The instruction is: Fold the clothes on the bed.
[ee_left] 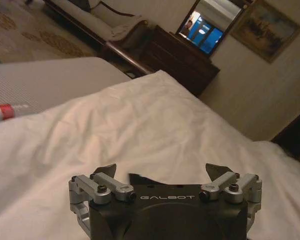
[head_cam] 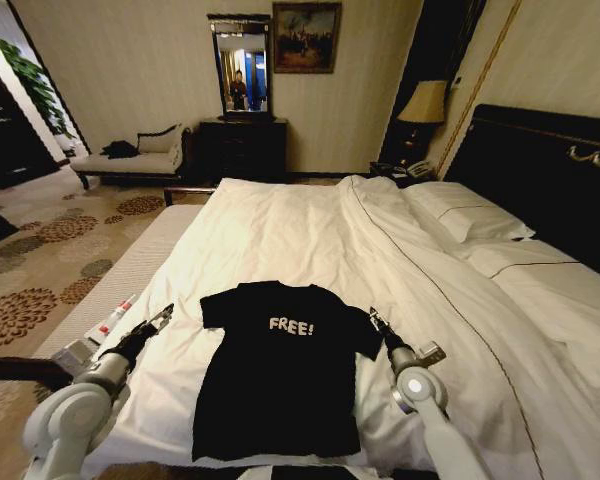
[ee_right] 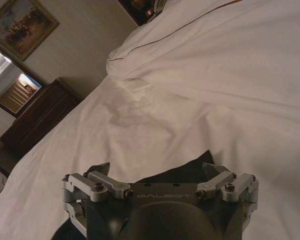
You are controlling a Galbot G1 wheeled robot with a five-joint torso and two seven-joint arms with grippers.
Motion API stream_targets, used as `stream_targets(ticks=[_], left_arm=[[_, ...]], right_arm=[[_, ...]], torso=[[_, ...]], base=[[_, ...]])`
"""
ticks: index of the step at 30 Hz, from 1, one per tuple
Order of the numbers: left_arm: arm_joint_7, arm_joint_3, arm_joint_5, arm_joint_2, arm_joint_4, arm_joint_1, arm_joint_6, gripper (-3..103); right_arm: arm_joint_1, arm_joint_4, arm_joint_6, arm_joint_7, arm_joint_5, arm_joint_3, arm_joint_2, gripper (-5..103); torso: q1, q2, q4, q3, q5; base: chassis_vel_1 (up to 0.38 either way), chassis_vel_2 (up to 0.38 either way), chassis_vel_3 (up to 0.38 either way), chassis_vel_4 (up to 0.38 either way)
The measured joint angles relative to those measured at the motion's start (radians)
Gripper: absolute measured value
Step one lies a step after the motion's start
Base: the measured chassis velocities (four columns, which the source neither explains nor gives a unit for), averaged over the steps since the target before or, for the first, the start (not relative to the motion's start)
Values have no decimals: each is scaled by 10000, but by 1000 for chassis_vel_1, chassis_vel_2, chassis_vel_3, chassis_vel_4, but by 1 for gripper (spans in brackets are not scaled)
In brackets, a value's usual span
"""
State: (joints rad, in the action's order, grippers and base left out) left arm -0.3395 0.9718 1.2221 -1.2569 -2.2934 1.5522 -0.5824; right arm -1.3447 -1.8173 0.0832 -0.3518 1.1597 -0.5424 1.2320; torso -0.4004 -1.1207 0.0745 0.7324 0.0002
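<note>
Clothes [head_cam: 280, 385] lie flat on the bed [head_cam: 310, 240] (lettering in head view); left gripper [head_cam: 163, 316] and right gripper [head_cam: 376, 320] flank them, jaws open.

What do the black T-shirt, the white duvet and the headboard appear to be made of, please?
The T-shirt looks like soft matte knit, probably cotton: it lies limp and flat without sheen. The duvet seems crisp woven cotton, judging by its fine creases. The headboard looks like dark polished wood, with a faint gloss and a gold-coloured ornament.

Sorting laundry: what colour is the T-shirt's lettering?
White, on the black T-shirt; clearest in the head view.
</note>
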Motion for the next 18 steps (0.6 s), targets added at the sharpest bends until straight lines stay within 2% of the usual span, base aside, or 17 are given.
stream_targets(ticks=[3, 9, 18], left_arm=[[-78, -14, 139, -69, -142, -35, -42, 100], [-111, -60, 195, -64, -233, -62, -88, 100], [-137, -103, 233, -29, -199, -76, -103, 100]], right_arm=[[273, 784, -228, 775, 6, 18, -156, 100], [688, 1823, -563, 1494, 97, 33, -293, 100], [663, 1992, -734, 1581, 71, -119, -211, 100]], torso=[[0, 0, -1, 0, 0], [-3, 1, -3, 0, 0], [-2, 0, -2, 0, -2]], base=[[0, 0, 0, 0], [0, 0, 0, 0], [0, 0, 0, 0]])
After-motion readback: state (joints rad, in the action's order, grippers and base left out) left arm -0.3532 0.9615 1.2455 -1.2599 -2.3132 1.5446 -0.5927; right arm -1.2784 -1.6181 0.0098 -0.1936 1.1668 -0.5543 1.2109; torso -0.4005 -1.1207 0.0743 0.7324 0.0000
